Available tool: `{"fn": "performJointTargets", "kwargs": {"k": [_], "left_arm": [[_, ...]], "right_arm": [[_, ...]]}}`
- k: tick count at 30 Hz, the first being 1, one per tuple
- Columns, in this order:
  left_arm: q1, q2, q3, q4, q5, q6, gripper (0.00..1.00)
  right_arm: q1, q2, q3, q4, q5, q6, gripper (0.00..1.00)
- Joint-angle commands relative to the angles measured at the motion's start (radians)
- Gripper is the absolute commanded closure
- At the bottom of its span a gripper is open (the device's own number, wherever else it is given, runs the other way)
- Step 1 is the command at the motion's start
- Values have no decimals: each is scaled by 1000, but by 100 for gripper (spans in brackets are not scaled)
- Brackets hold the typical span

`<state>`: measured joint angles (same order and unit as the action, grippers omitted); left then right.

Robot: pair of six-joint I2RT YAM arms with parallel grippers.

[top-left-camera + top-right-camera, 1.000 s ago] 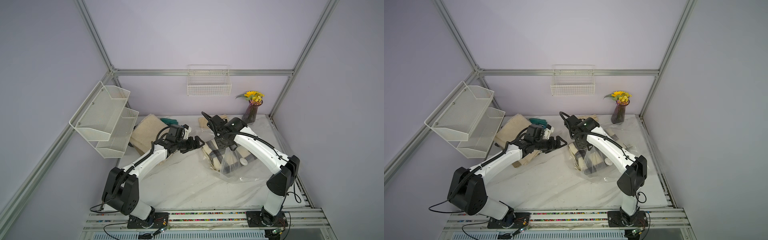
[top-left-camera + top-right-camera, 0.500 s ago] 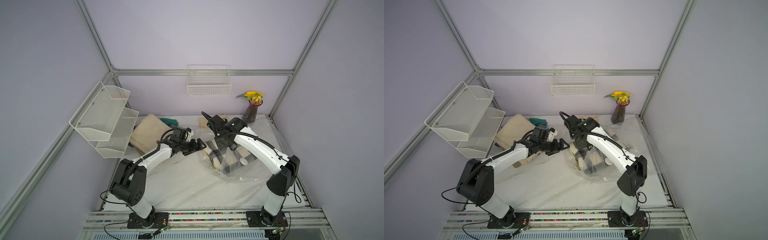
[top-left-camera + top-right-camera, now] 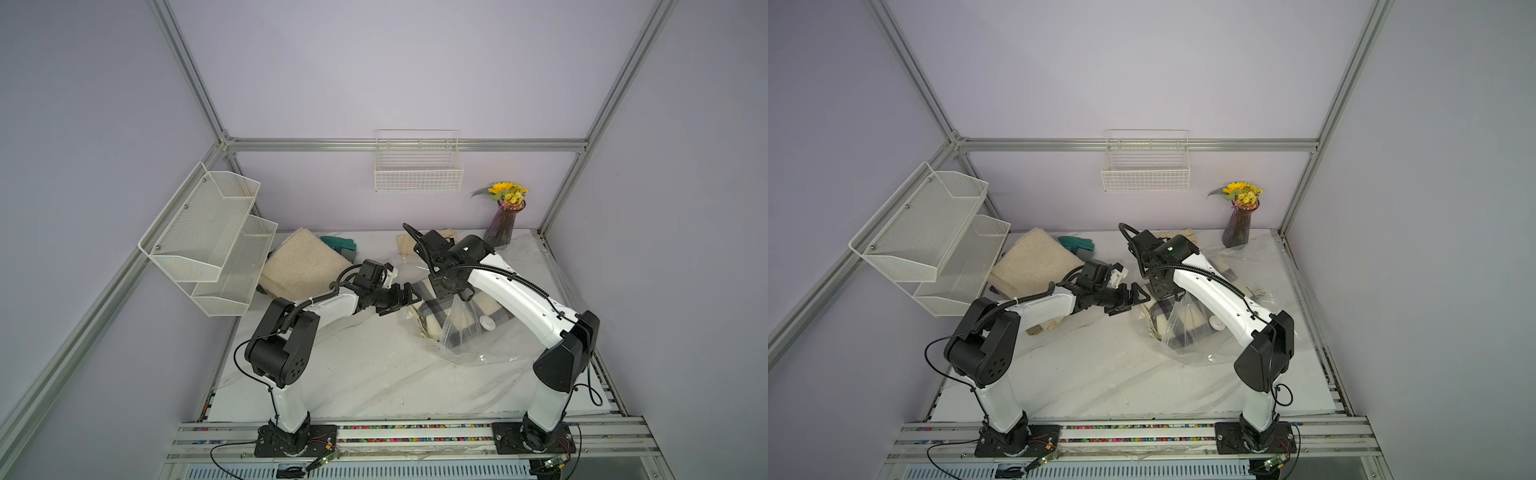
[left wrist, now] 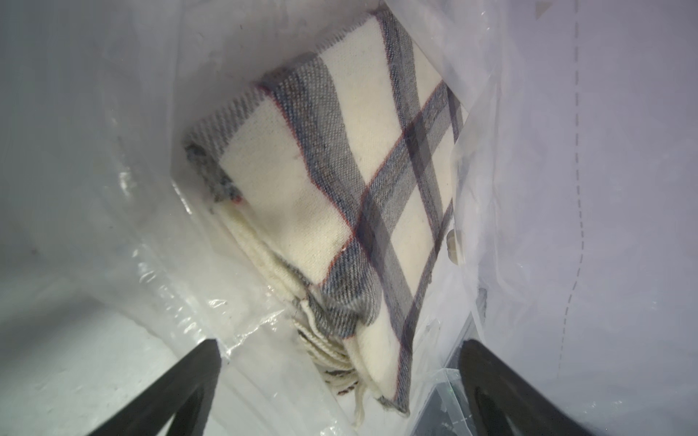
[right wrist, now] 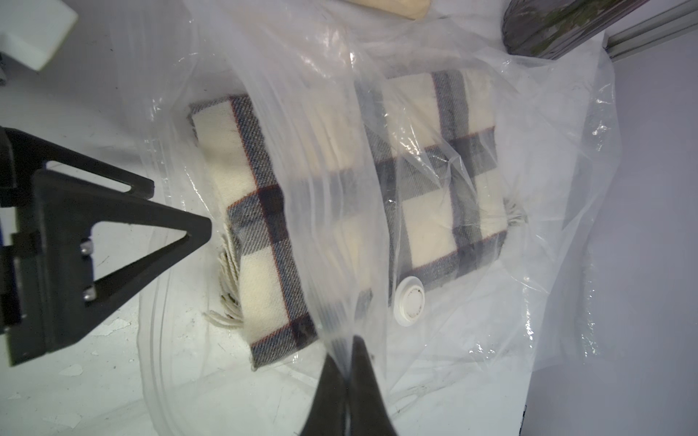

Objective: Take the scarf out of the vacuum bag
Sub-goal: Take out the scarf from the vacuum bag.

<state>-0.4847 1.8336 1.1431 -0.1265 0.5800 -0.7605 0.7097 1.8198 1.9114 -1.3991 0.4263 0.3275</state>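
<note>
Pinching the vacuum bag (image 5: 547,211) is the right gripper (image 5: 349,351).

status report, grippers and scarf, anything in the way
Right gripper shut on the vacuum bag, film lifted. Left gripper open at the mouth. Scarf folded, inside the bag. Path to it clear.

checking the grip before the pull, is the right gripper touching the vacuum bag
Touching. The right wrist view shows the right gripper shut, with a fold of the vacuum bag pinched between its jaws and drawn up taut.
</note>
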Motion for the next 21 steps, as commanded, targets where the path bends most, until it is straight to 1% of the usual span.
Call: {"fn": "performJointTargets", "kwargs": {"k": [1,8,16,21], "left_arm": [[-12,17,44,70,40,-23,0],[-20,76,79,77,72,-37,0],[-23,160,133,-5,64,-51,0],[-25,174,148,-67,18,-39,0]], "right_arm": [[9,-17,-10,9,6,3,100],[10,-13,-13,16,3,5,100],[9,-16,-27,31,5,1,100],[8,-21,-34,37,6,1,100]]}}
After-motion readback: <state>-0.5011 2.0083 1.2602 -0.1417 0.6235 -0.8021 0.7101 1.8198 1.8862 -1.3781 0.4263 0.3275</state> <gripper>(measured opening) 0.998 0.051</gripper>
